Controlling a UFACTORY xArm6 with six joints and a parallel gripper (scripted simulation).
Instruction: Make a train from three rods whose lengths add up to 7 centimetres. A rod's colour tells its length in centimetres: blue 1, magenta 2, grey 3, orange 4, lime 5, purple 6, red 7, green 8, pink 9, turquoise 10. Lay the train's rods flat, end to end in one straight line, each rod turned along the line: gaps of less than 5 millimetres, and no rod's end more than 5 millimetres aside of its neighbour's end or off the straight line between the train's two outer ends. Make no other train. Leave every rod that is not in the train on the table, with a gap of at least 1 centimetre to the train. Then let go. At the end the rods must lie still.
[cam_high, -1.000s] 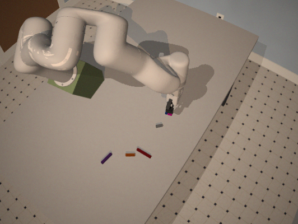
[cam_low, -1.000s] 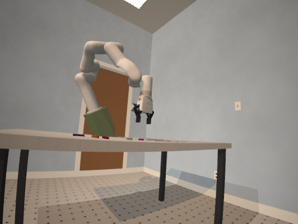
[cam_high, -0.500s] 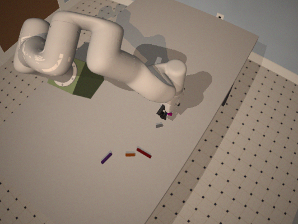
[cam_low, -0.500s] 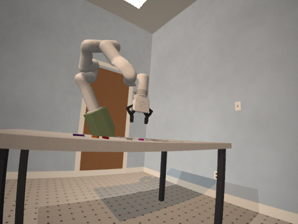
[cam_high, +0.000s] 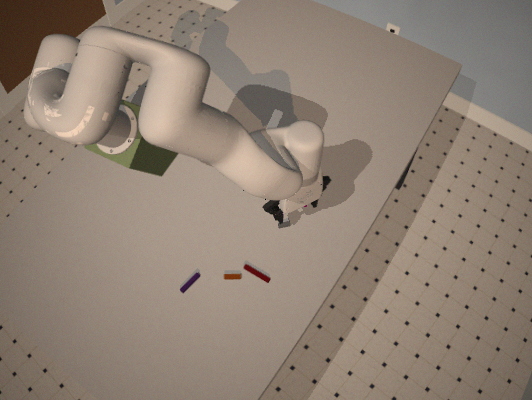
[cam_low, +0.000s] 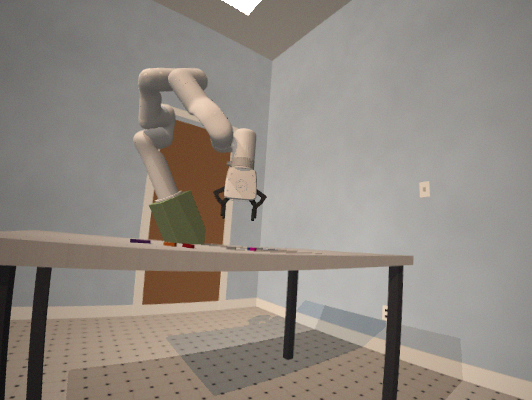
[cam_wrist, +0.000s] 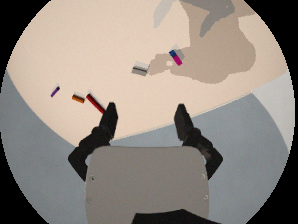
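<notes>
hovering above the table (cam_low: 310, 260), gripper (cam_low: 239, 212) wide, empty; grey rod (cam_wrist: 140, 70) looks light, stiff, small; pinch its long sides mid-length; likely slippery.

We see purple rod (cam_high: 190, 281), orange rod (cam_high: 232, 275), red rod (cam_high: 257, 272), grey rod (cam_wrist: 140, 70), blue (cam_wrist: 173, 54) and magenta (cam_wrist: 177, 59) rods, beige table (cam_high: 125, 320), white arm (cam_high: 200, 125) on green base (cam_high: 150, 160), black-dotted tile floor (cam_high: 450, 280)
</notes>
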